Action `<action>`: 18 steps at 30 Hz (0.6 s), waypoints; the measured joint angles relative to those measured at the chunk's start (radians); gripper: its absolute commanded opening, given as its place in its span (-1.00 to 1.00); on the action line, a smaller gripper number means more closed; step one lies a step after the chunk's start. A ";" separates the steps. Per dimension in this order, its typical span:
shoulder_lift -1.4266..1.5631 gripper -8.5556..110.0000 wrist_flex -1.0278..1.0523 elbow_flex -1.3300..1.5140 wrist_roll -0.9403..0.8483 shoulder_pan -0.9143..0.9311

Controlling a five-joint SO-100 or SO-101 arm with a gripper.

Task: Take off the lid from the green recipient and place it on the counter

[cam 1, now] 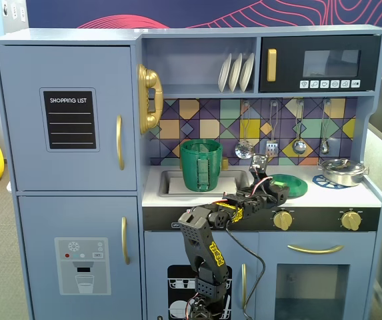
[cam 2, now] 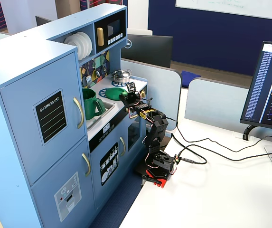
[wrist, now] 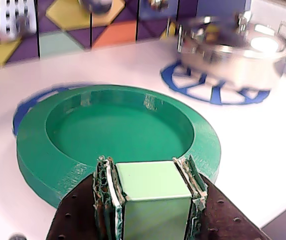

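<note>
The lid (wrist: 118, 132) lies upside down, hollow side up, flat on the counter (wrist: 262, 165) just ahead of the end effector (wrist: 150, 172), over one blue burner ring (wrist: 28, 107). In the wrist view the jaws stand apart around a pale green block that looks like the lid's knob; whether the pads press it I cannot tell. If they do, pulling back could drag the lid toward the counter's front edge. The silver pot (wrist: 237, 47) sits ahead and right, clear. The green container (cam 1: 201, 165) stands open in the sink (cam 1: 171, 183), well left in a fixed view.
</note>
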 measured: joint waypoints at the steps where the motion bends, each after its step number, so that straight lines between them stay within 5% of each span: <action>1: 0.000 -0.86 0.000 0.003 -0.003 0.000; 3: 0.000 -0.84 0.000 0.003 -0.005 -0.006; 11: 0.000 -0.23 0.000 0.002 0.041 -0.020; 18: 0.043 -0.19 0.055 -0.017 0.094 -0.021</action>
